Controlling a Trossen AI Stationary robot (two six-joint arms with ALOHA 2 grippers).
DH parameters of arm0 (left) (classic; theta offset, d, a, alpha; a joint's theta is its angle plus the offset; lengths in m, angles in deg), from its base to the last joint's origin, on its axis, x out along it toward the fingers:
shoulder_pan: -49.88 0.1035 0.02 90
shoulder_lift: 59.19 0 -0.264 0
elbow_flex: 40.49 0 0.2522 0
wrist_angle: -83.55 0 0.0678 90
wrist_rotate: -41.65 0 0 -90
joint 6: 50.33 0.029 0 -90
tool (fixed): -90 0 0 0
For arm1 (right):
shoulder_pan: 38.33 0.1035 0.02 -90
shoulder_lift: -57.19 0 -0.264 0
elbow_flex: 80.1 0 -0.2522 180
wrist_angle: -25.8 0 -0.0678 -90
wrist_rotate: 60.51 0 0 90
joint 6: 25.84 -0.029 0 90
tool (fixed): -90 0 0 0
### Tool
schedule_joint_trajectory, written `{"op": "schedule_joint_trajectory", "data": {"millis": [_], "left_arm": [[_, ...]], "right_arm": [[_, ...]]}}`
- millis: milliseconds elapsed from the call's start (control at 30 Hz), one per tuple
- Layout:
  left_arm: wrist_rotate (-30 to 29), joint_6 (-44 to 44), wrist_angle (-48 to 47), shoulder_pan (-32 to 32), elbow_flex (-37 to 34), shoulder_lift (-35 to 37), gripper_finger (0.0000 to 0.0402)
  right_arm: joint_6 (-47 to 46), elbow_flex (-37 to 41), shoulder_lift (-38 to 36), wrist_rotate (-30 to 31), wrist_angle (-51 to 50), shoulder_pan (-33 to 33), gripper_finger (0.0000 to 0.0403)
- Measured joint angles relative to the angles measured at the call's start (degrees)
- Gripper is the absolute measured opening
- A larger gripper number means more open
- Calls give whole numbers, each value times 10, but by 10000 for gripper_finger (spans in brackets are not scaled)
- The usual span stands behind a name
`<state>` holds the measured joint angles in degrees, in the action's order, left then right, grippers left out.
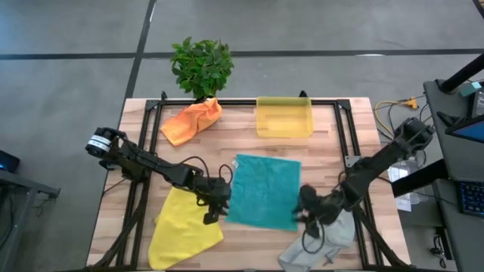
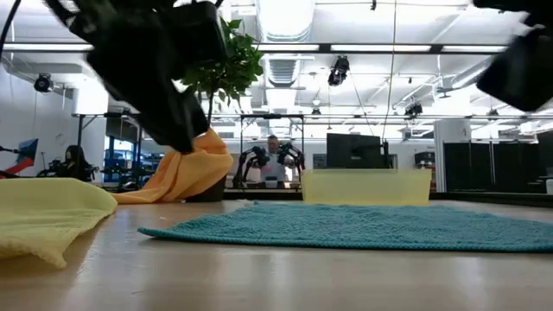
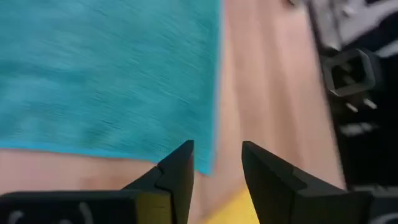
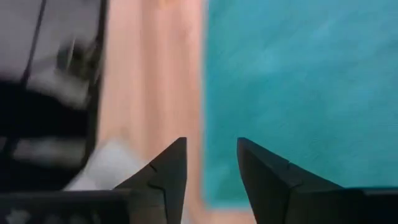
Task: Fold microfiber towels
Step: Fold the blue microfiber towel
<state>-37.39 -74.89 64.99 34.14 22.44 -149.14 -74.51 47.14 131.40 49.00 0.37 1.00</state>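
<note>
Both end effectors, parted and empty, flank the flat teal towel [image 1: 264,190].

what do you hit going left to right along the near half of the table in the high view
yellow towel → left claw → teal towel → right claw → grey towel

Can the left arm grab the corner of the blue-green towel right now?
Probably yes. The left gripper hangs open right at the teal towel's near left corner, with the yellow towel close beside it and nothing lying on that corner.
</note>
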Motion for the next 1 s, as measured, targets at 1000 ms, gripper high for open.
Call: {"op": "schedule_joint_trajectory", "data": {"millis": [1000], "left_arm": [[-46, 78, 128, 240, 33, -168, 5]], "right_arm": [[-63, 161, 3, -59, 61, -323, 9]]}}
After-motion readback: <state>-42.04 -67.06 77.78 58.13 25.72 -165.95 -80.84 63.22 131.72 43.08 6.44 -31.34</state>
